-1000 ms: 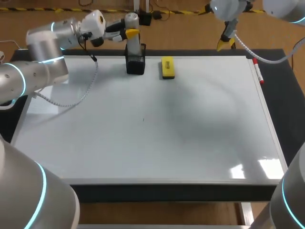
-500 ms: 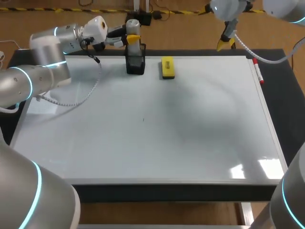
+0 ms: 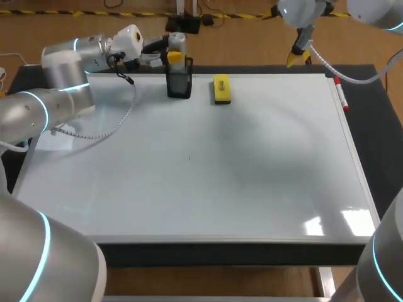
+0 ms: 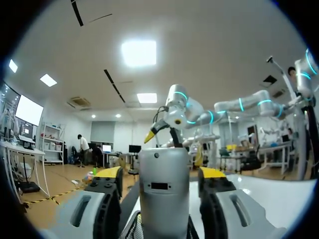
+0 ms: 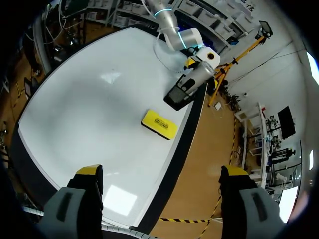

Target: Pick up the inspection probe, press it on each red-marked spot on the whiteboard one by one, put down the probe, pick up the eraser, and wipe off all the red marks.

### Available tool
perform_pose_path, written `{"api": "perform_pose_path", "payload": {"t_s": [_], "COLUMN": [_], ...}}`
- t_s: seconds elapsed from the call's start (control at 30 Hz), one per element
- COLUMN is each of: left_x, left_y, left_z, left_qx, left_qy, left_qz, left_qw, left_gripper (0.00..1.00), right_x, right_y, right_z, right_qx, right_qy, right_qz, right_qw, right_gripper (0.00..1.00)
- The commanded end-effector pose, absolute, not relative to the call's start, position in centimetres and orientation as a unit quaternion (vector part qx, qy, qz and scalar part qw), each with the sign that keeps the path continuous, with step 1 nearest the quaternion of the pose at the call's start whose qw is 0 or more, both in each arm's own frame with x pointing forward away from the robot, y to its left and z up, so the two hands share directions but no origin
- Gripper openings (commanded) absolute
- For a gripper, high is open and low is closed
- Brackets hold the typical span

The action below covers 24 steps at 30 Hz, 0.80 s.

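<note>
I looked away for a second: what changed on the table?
The left gripper came down with the probe, lowering it further into the black holder. The eraser, whiteboard and right gripper stayed put.

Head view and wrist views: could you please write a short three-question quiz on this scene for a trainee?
1. True or false: the yellow block eraser lies on the large white whiteboard, beside the black mesh holder.
2. Where is the silver cylindrical probe? A: standing upright in the black mesh holder. B: lying flat in the middle of the whiteboard. C: held in the right gripper.
3. Fill in the missing word: the right gripper's fingers are ____, with nothing between them.
Key: 1 true; 2 A; 3 open.
</note>
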State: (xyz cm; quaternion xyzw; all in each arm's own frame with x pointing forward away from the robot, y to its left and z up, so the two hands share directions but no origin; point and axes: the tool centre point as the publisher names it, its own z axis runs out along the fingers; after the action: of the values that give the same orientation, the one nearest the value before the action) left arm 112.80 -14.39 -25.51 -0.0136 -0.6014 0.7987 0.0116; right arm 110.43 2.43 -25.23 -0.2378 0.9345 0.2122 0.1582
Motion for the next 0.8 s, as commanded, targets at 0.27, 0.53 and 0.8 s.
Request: {"api": "perform_pose_path", "payload": {"t_s": [0.27,0.53,0.8], "left_x": [112.3,111.5,110.5], "left_y": [-13.2,-11.6,-9.9], "left_z": [-24.2,-23.3,-22.9], "left_qx": [-0.016,-0.010,0.013], "left_qy": [-0.623,-0.659,-0.718], "left_qz": [0.782,0.751,0.691], "left_qw": [-0.009,-0.039,-0.089], "left_gripper": [1.00,1.00,1.00], "right_x": [110.5,110.5,110.5], "right_y": [2.4,2.4,2.4], "right_z": [-25.1,-25.1,-25.1], "right_qx": [-0.238,-0.238,-0.238], "right_qy": [0.935,0.935,0.935], "right_qz": [0.210,0.210,0.210], "right_qw": [0.157,0.157,0.157], "right_gripper": [1.00,1.00,1.00]}}
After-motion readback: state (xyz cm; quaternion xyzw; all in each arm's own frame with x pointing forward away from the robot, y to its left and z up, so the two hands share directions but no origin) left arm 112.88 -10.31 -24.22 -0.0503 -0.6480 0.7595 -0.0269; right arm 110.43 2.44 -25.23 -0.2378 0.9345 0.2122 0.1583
